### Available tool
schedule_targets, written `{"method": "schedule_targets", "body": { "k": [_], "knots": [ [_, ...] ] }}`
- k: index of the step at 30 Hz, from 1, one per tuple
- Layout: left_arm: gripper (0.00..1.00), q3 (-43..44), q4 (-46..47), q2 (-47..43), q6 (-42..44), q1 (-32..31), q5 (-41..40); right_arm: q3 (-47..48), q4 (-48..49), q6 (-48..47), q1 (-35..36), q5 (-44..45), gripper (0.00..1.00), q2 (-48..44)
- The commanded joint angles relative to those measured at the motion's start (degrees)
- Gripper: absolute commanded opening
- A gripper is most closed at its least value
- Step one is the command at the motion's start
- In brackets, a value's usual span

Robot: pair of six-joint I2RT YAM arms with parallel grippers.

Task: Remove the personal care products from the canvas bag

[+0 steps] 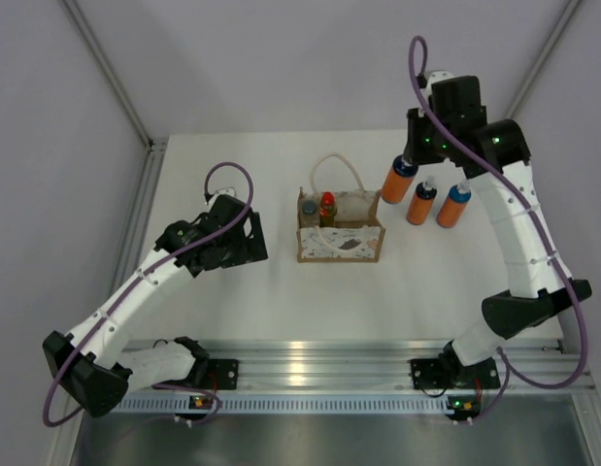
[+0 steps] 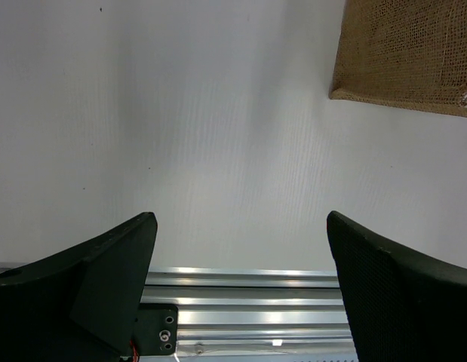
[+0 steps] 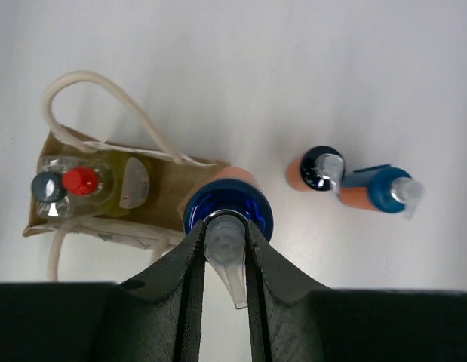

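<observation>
Tan canvas bag (image 1: 341, 245) stands mid-tabletop (image 1: 232, 311), with a red-capped yellow bottle (image 1: 326, 205) and a grey-capped bottle (image 1: 308, 208) upright at its left end. Just right of the bag, the right gripper (image 3: 222, 226) pinches the pump head of a blue-capped orange bottle (image 1: 398, 183). Beside it stand a dark-capped orange bottle (image 1: 421, 204) and a teal-capped orange bottle (image 1: 453, 207). The left gripper (image 2: 241, 222) hangs spread wide, left of the bag.
</observation>
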Motion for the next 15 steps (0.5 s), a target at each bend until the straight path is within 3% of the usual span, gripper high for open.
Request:
{"method": "schedule_targets", "body": {
  "k": [1,6,15],
  "knots": [
    [0.98,-0.03,-0.19,-1.14,-0.01,-0.11,-0.97,3.3,-0.75,-1.41,-4.88,-0.93,0.0,-5.45],
    [0.99,-0.48,-0.19,-0.97,-0.36,-0.11,-0.71,1.02,-0.58,-1.5,-10.34,-1.2,0.0,-8.27],
    [0.98,0.05,-0.19,-0.61,-0.01,-0.11,-0.62,-10.31,2.84,1.13,-14.29,6.97,0.0,-12.48]
  ]
}}
